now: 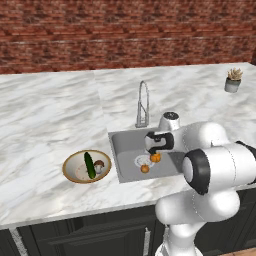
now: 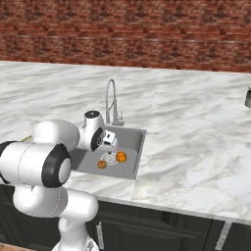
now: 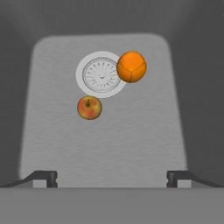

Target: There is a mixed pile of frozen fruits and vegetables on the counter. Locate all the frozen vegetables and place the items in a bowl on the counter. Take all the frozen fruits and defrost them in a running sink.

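Two small round fruits lie in the grey steel sink (image 1: 125,145). The plain orange one (image 3: 131,66) overlaps the rim of the round drain (image 3: 101,74). The reddish-orange one (image 3: 89,107) sits just beside the drain. My gripper (image 3: 112,177) hangs over the basin above them, open, with nothing between its fingers (image 3: 46,177). In the left base view the gripper (image 1: 156,151) is right above the orange fruit (image 1: 155,158). On the counter (image 1: 50,115) left of the sink, the tan-rimmed bowl (image 1: 70,162) holds the green cucumber (image 1: 89,165) and the brown-capped mushroom (image 1: 99,165).
A tall curved chrome faucet (image 1: 143,105) rises behind the sink, close to my hand. A small grey plant pot (image 1: 232,81) stands at the far right of the counter. A brick wall runs behind. My arm's white elbow (image 1: 210,165) bulks over the counter's front edge.
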Robot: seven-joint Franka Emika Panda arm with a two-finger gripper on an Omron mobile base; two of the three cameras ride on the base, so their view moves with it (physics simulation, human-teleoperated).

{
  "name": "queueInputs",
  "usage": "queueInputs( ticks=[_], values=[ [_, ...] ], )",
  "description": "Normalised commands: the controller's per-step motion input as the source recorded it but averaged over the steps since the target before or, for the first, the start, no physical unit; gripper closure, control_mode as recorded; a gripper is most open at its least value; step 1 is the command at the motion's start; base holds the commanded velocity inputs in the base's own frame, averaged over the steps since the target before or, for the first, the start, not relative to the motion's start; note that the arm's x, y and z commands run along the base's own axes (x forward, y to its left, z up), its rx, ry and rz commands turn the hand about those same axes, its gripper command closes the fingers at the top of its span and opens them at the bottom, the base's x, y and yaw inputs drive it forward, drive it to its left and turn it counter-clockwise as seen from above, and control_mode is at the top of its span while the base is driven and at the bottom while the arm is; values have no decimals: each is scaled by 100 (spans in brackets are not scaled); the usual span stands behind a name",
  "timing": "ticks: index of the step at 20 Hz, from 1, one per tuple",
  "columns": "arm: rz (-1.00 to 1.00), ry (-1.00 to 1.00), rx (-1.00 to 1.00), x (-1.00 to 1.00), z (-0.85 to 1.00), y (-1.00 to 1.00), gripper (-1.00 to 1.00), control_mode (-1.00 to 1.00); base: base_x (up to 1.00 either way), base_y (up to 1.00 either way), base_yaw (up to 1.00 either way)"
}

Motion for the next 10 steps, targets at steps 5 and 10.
queueInputs(
  ticks=[5, 10],
  values=[
    [-4, 8, 0, -30, 39, -30, -100, -100, 0, 0, 0],
    [-4, 12, 0, -22, 36, -35, -100, -100, 0, 0, 0]
  ],
)
